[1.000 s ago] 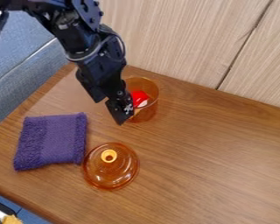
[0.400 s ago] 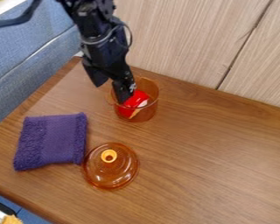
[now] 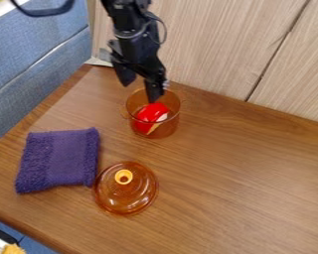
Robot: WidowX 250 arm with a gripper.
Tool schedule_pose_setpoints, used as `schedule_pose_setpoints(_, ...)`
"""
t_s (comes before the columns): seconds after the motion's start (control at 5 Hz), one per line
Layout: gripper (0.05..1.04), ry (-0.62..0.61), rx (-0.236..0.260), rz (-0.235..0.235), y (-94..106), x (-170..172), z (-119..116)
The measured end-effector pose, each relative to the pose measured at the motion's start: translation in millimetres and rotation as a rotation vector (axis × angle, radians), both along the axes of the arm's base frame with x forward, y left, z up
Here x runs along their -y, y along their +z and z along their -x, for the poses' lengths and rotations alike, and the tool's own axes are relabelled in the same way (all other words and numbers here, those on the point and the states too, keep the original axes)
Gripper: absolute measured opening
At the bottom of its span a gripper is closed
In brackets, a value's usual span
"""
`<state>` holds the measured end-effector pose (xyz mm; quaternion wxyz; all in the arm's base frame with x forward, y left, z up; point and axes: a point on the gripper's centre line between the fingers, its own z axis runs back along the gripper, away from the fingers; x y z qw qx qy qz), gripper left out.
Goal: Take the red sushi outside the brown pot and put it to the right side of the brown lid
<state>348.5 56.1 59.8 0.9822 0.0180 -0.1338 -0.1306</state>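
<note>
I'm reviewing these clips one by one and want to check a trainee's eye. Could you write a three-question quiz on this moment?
1. True or false: the red sushi is already out of the brown pot.
2. Multiple choice: what lies just left of the brown lid in the camera view?
A) a metal spoon
B) a purple cloth
C) a white plate
3. Fill in the blank: the lid's knob faces ____.

Key: 1 false; 2 B; 3 up

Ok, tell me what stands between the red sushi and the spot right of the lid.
The brown pot surrounds the red sushi, so the sushi would likely need lifting over the rim. Past that, nothing visible blocks the right side of the brown lid.
</note>
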Motion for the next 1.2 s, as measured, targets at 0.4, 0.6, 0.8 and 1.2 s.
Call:
schedule_pose_setpoints(0.4, 1.001, -0.030, -0.050, -0.020, -15.8, 14.0, -7.6)
schedule_pose_setpoints(0.6, 1.001, -0.026, -0.067, -0.021, -24.7, 13.9, -6.9)
schedule_pose_setpoints(0.8, 1.001, -0.022, -0.081, -0.041, -29.8, 10.6, -5.6)
schedule_pose_setpoints(1.2, 0.952, -0.003, -0.138, -0.058, -49.6, 3.6, -4.5)
